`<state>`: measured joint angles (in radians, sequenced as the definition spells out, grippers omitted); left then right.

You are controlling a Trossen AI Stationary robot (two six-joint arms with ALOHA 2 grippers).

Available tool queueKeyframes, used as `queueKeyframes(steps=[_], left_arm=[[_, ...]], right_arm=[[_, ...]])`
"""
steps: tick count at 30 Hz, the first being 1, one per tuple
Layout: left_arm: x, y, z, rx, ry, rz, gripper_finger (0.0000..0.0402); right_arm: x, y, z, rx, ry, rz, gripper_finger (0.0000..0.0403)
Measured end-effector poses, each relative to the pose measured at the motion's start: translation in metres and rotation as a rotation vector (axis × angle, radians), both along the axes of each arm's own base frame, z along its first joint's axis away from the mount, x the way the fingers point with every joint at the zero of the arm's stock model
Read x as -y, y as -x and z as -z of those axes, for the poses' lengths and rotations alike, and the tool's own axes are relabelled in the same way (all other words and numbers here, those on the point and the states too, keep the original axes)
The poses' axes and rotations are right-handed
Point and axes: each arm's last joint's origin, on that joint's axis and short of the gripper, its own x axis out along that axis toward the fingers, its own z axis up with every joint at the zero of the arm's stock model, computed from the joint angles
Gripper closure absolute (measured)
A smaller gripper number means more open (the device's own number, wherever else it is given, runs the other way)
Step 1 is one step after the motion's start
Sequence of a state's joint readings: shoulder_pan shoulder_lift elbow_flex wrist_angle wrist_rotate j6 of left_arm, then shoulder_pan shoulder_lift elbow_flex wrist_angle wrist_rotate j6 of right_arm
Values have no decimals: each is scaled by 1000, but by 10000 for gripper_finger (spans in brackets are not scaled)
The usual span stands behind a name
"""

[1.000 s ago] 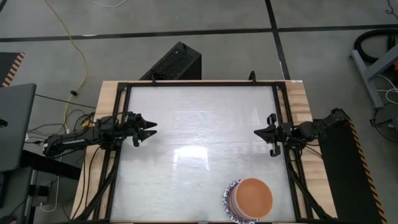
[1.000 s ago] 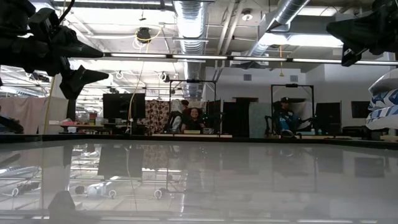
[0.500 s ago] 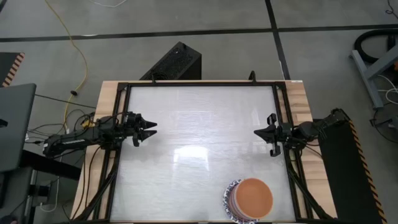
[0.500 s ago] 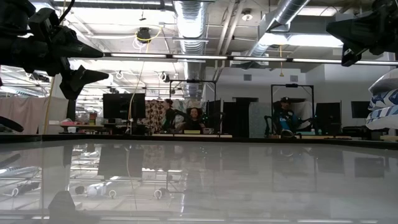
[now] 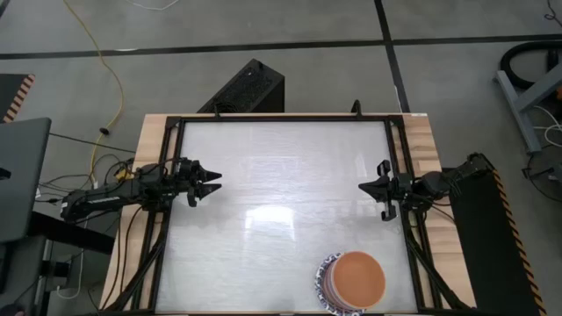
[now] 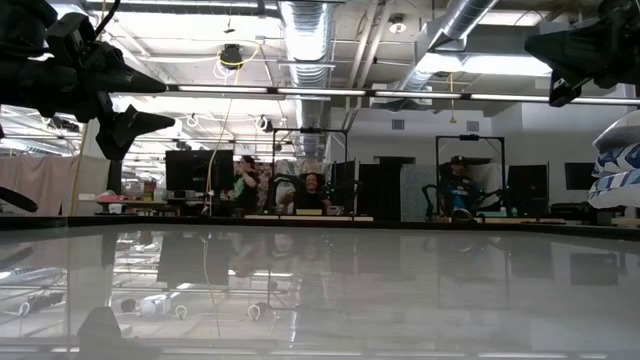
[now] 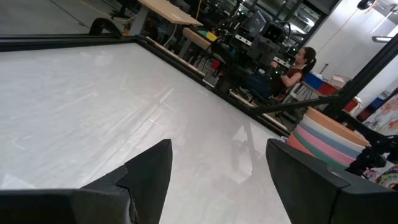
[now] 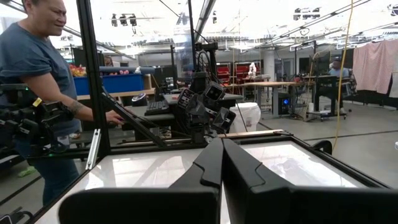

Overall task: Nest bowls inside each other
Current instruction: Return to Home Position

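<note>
Glossy white bench point(image 5: 281, 158) is filling the overhead view, framed by black rails. The left end effector point(image 5: 206, 183) is hanging over the bench's left edge and the right end effector point(image 5: 378, 191) over its right edge, both at mid-depth and pointing inward at each other. The stack of bowls point(image 5: 351, 281) is sitting in the near right corner, with an orange bowl point(image 5: 358, 276) on top and a patterned blue-and-white rim peeking out beneath. It is lying to the near side of the right end effector and slightly left of it. The left arm is well apart from it, across the bench.

At bench height, the stack is showing only as blue and white rims cut off by the right edge. Both arms are hovering high in the upper corners, and people are sitting at desks in the room behind.

From the left wrist, the fingers point(image 7: 149, 171) are spread apart with nothing between them, and the stack's pastel rims are showing beyond.

From the right wrist, the fingers point(image 8: 245, 168) are pressed together on nothing. The stack is not showing here, and a person is standing past the rail.

I am judging the nesting finished, since no loose bowl is showing. Any retreat by the right arm is turning on keeping away from that near corner.
</note>
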<state>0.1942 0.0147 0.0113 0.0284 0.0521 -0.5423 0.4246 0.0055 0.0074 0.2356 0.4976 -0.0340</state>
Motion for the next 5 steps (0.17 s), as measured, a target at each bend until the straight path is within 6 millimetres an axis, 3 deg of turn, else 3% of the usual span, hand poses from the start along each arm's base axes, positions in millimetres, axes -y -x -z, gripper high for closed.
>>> queueKeyframes(steps=[5], left_arm=[[0,0,0,0,0,0,152]], right_arm=[[0,0,0,0,0,0,376]])
